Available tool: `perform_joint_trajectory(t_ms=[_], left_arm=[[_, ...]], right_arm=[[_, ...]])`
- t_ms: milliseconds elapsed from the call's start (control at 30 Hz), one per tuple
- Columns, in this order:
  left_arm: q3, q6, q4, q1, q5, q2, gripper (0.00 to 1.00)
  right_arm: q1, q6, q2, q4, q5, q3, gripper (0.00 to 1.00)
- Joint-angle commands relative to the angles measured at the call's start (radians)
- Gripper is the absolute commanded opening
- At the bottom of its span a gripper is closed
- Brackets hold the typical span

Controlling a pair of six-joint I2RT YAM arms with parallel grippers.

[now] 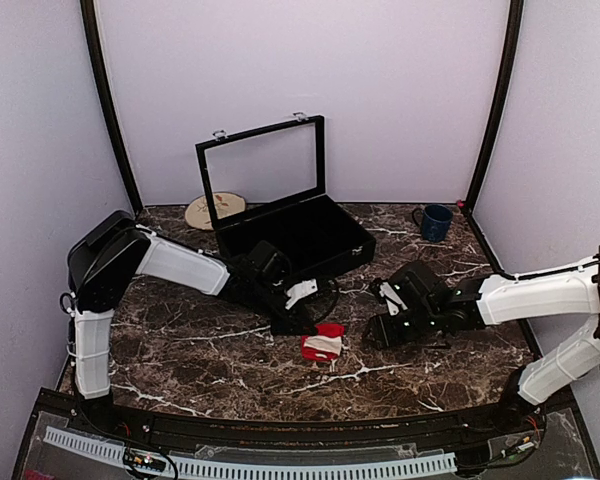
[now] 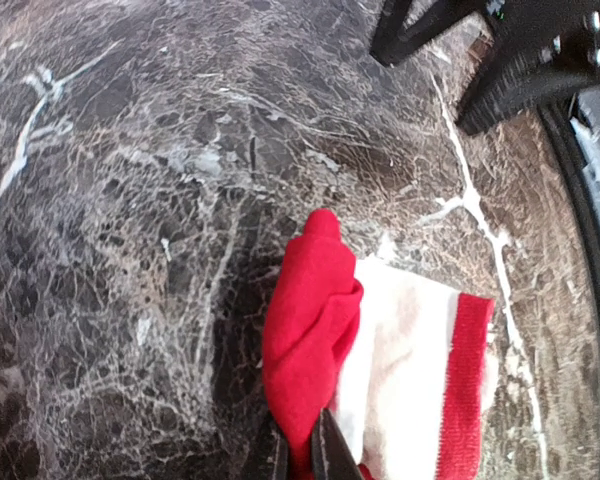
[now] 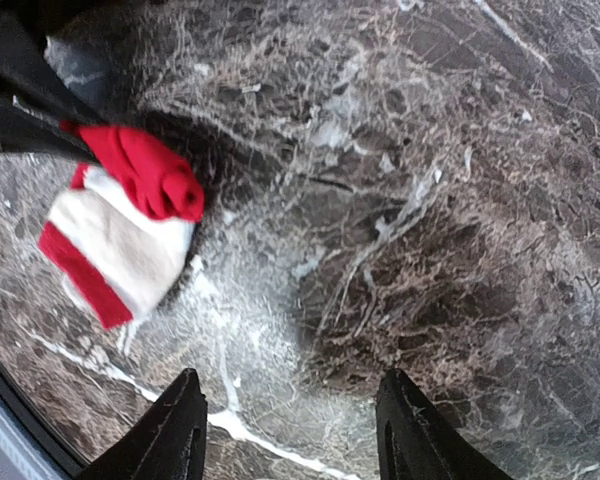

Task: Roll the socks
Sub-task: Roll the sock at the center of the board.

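Observation:
The socks [image 1: 323, 343] lie bundled on the marble table near its middle, red fabric folded over a cream-white band with a red stripe. In the left wrist view the socks [image 2: 380, 350] fill the lower centre, and my left gripper [image 2: 302, 455] is shut on their red fold. In the right wrist view the socks [image 3: 130, 225] sit at the left, with the left arm's dark fingers touching their red top. My right gripper [image 3: 290, 425] stands open over bare marble to the right of the bundle, holding nothing; from above the right gripper [image 1: 382, 330] is a short way right of the socks.
An open black case [image 1: 290, 225] with a raised lid stands at the back centre. A round wooden disc [image 1: 212, 211] lies to its left, and a blue mug [image 1: 435, 221] stands at the back right. The table's front rail [image 1: 280, 425] runs along the near edge.

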State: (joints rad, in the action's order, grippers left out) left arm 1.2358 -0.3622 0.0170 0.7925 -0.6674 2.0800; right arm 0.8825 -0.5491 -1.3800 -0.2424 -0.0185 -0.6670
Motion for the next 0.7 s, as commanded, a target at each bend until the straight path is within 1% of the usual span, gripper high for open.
perform_joint_trajectory(t_ms=[0,67,100,133,267,533,667], left_arm=[[-0.074,-0.119,-0.096,0.064,0.185,-0.073,0.0],[-0.104,-0.138,-0.153,0.085,0.249,-0.081,0.0],[-0.116,-0.144,-0.171,0.091,0.269,-0.083,0.0],[-0.134,-0.147,-0.19,0.096,0.292,-0.085,0.0],[-0.217,-0.186,-0.291,0.122,0.372,-0.111,0.0],[-0.382,-0.279,-0.517,0.173,0.534,-0.163,0.0],[-0.45,-0.339,-0.667,0.204,0.613,-0.162,0.0]], right_arm=[[-0.042,-0.028,-0.007,0.083,0.103,-0.024,0.56],[-0.072,-0.028,-0.015,0.099,0.103,-0.031,0.56],[-0.086,-0.041,-0.018,0.102,0.163,-0.034,0.56],[-0.1,-0.091,-0.021,0.109,0.203,-0.036,0.56],[-0.145,-0.159,-0.039,0.124,0.295,-0.049,0.56],[-0.163,-0.321,-0.071,0.156,0.434,-0.061,0.56],[-0.163,-0.415,-0.074,0.213,0.485,-0.042,0.56]])
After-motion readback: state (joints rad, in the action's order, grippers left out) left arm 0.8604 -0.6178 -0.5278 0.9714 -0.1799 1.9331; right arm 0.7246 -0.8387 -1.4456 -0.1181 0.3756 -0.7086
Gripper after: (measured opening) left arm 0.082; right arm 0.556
